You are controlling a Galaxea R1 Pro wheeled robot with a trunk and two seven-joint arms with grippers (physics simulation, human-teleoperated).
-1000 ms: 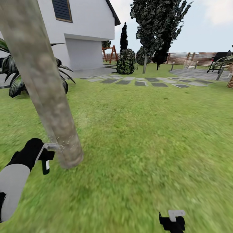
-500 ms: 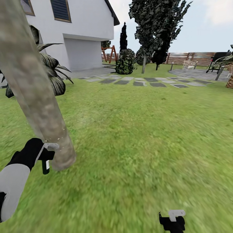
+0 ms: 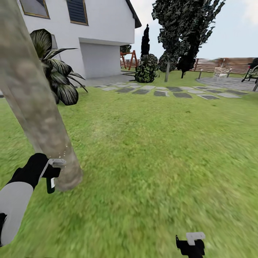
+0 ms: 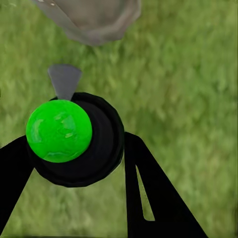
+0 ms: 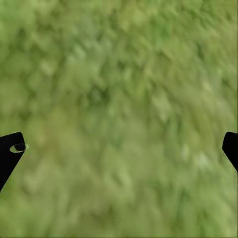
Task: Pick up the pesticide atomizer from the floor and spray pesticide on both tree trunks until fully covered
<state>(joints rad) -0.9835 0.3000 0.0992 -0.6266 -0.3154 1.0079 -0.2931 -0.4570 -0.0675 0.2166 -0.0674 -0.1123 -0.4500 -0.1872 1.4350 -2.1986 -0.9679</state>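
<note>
Just ahead of the left gripper (image 4: 74,163), whose fingers pinch the atomizer (image 4: 59,130) with nozzle near the trunk (image 3: 36,104) base, sweep spray slowly upward for full cover; right gripper (image 5: 119,148) spread, empty over grass.

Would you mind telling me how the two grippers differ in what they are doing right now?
The left gripper is shut on the sprayer, beside the tree trunk; the right gripper is open and holds nothing. The left is raised near the trunk's base; the right hangs low over bare grass. Both have black fingers.
</note>
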